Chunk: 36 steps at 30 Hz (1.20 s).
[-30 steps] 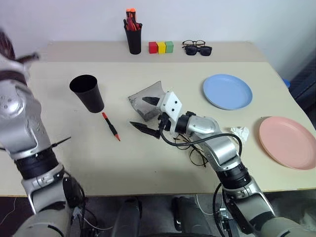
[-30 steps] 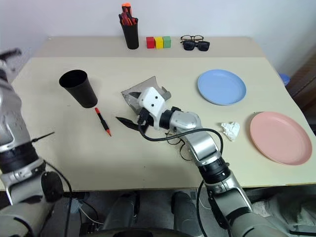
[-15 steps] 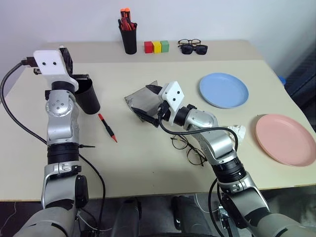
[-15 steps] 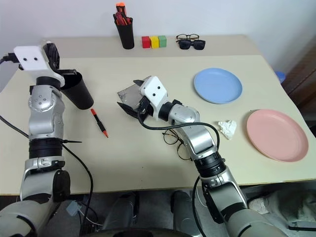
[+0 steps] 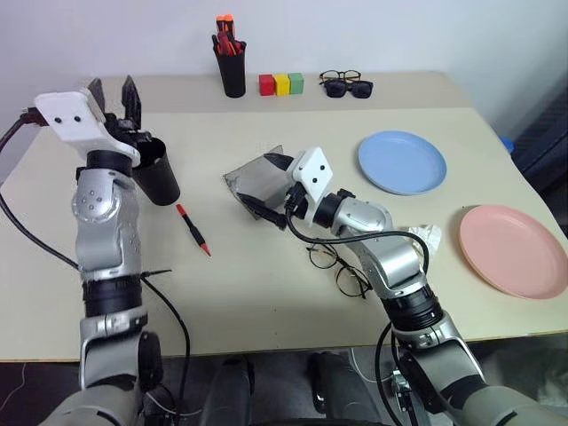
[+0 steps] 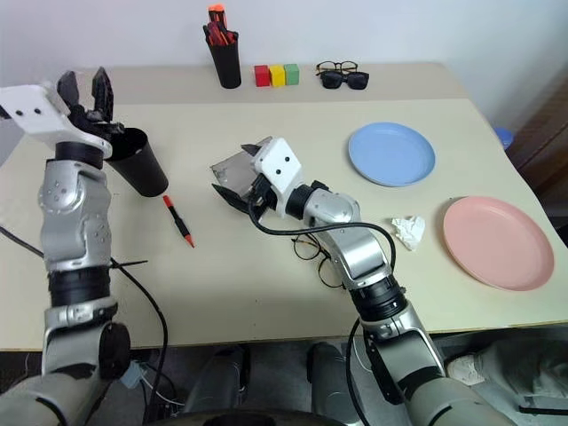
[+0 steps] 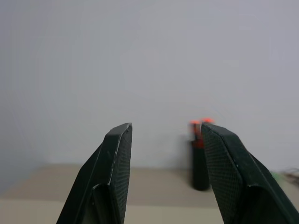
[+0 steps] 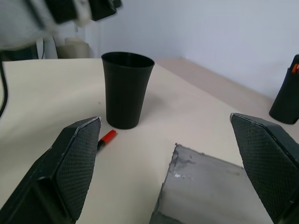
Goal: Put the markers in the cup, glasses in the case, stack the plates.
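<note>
Black left pincer (image 5: pixel 115 96) above cup (image 5: pixel 158 170)

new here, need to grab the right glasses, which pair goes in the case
Start at the grey case mid-table. The glasses lie on the table nearer the front edge, beside the robot's right forearm: thin wire frame, clear round lenses, unlike the two pairs at the back wall.

A black pen holder (image 5: pixel 233 73), three coloured blocks (image 5: pixel 280 84), sunglasses (image 5: pixel 348 88) and crumpled paper (image 5: pixel 429 237) sit on the table (image 5: pixel 266 293)

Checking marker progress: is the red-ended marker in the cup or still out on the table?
Out. The red-ended marker lies flat on the table beside the upright cup.
</note>
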Motion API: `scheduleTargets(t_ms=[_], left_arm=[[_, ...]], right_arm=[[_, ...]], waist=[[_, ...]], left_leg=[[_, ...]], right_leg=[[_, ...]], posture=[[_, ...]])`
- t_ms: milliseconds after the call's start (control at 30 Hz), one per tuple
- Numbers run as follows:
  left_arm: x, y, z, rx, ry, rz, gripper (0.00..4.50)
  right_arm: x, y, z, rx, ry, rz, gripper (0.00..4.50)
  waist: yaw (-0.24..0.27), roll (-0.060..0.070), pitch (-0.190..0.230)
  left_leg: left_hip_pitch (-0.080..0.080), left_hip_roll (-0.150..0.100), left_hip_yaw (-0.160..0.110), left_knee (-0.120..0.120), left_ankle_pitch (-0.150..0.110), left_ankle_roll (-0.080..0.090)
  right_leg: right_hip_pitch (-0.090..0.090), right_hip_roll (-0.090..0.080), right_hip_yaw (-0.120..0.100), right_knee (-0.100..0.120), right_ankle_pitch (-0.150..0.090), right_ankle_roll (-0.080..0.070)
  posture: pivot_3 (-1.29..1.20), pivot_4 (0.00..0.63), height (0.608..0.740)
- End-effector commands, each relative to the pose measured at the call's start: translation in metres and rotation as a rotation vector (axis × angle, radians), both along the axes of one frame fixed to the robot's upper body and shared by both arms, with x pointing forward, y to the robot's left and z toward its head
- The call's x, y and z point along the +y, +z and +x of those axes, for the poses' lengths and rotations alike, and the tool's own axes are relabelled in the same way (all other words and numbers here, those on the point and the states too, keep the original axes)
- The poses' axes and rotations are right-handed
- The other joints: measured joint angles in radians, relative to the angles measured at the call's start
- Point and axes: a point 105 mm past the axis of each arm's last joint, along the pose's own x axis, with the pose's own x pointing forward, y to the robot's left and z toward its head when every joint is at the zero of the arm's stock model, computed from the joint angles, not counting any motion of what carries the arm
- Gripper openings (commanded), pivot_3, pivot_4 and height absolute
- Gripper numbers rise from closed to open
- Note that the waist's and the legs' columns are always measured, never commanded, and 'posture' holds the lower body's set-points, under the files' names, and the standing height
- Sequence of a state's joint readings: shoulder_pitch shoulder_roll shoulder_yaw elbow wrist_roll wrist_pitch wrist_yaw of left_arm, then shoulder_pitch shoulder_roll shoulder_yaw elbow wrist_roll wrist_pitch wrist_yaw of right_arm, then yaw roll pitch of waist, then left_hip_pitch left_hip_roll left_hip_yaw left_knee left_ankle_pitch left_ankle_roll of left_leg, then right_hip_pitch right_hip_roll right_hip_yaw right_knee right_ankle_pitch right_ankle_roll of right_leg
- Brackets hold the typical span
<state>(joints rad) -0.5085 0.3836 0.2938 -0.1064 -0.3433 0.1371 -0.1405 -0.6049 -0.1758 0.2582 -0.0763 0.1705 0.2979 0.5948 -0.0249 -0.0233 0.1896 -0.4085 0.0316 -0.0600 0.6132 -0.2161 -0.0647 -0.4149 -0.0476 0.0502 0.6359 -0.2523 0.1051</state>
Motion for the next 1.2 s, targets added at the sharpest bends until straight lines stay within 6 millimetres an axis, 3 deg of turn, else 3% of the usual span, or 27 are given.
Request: scheduleTargets(t_ms=[33, 167, 233, 367, 500, 833, 900, 1067, 1133, 1200], left_arm=[[-0.038, -0.013, -0.029, 0.108, -0.241, 0.114, 2.88], [-0.043, -0.051, -0.048, 0.342, -0.285, 0.153, 4.47], [-0.038, -0.069, -0.049, 0.466, -0.245, 0.129, 4.47], [-0.004, -0.115, -0.037, 0.782, 0.071, -0.025, 4.47], [0.006, -0.134, -0.030, 0.937, 0.220, -0.115, 4.47], [-0.018, -0.158, -0.009, 1.082, 0.204, -0.172, 4.47], [-0.017, -0.159, -0.007, 1.087, 0.217, -0.187, 3.67], [-0.018, -0.153, -0.002, 1.056, 0.213, -0.169, 1.09], [-0.032, -0.139, 0.001, 0.974, 0.095, -0.120, 0.07], [-0.044, -0.128, -0.001, 0.917, -0.014, -0.087, 0.07]], right_arm=[[-0.002, 0.014, -0.005, -0.048, 0.015, 0.027, 4.50], [-0.004, 0.012, -0.003, -0.043, 0.015, 0.023, 4.50], [-0.004, 0.012, -0.003, -0.042, 0.018, 0.021, 4.50], [-0.001, 0.011, -0.004, -0.039, 0.033, 0.015, 4.50], [0.001, 0.010, -0.006, -0.038, 0.045, 0.011, 4.50], [0.001, 0.008, -0.009, -0.038, 0.057, 0.001, 4.50], [0.000, 0.006, -0.010, -0.033, 0.056, -0.001, 4.50], [-0.002, 0.002, -0.013, -0.023, 0.070, -0.018, 4.50], [-0.002, 0.002, -0.013, -0.024, 0.070, -0.020, 4.50], [-0.002, 0.002, -0.013, -0.024, 0.070, -0.021, 4.50]], waist=[[-0.002, 0.000, 0.000], [-0.016, 0.000, 0.000], [-0.015, 0.000, 0.000], [-0.017, 0.000, 0.000], [-0.017, 0.000, 0.000], [-0.016, 0.000, 0.000], [-0.016, 0.000, 0.000], [-0.008, 0.000, 0.000], [-0.008, 0.000, 0.000], [-0.009, 0.000, 0.000]], left_leg=[[0.000, 0.000, 0.000, 0.000, 0.000, 0.000], [0.001, 0.000, 0.000, 0.001, 0.000, 0.000], [0.001, 0.000, 0.000, 0.001, 0.000, 0.000], [0.001, 0.000, -0.001, 0.001, 0.000, 0.000], [0.001, 0.000, -0.001, 0.002, 0.000, 0.000], [0.001, 0.000, -0.001, 0.001, 0.000, 0.000], [0.001, 0.000, -0.001, 0.002, 0.000, 0.000], [0.001, -0.001, -0.001, 0.002, 0.000, 0.000], [0.001, -0.001, -0.001, 0.002, 0.000, 0.000], [0.001, -0.001, -0.001, 0.002, 0.000, 0.000]], right_leg=[[0.000, 0.000, 0.000, 0.001, 0.000, 0.000], [0.000, 0.000, 0.000, 0.002, 0.000, 0.000], [0.000, 0.000, 0.000, 0.002, 0.000, 0.000], [0.001, 0.001, 0.000, 0.002, 0.000, 0.000], [0.000, 0.001, 0.000, 0.003, 0.000, 0.000], [0.000, 0.001, 0.000, 0.004, 0.000, 0.000], [0.000, 0.001, 0.000, 0.003, 0.000, 0.000], [0.001, 0.000, 0.000, 0.003, 0.000, 0.000], [0.001, 0.000, 0.000, 0.003, 0.000, 0.000], [0.000, 0.000, 0.000, 0.003, 0.000, 0.000]], posture=[[0.00, 0.150, 0.740], [0.00, 0.150, 0.740], [0.00, 0.150, 0.740], [0.00, 0.150, 0.740], [0.00, 0.150, 0.740], [0.00, 0.150, 0.740], [0.00, 0.150, 0.740], [0.00, 0.150, 0.740], [0.00, 0.150, 0.740], [0.00, 0.150, 0.740]])
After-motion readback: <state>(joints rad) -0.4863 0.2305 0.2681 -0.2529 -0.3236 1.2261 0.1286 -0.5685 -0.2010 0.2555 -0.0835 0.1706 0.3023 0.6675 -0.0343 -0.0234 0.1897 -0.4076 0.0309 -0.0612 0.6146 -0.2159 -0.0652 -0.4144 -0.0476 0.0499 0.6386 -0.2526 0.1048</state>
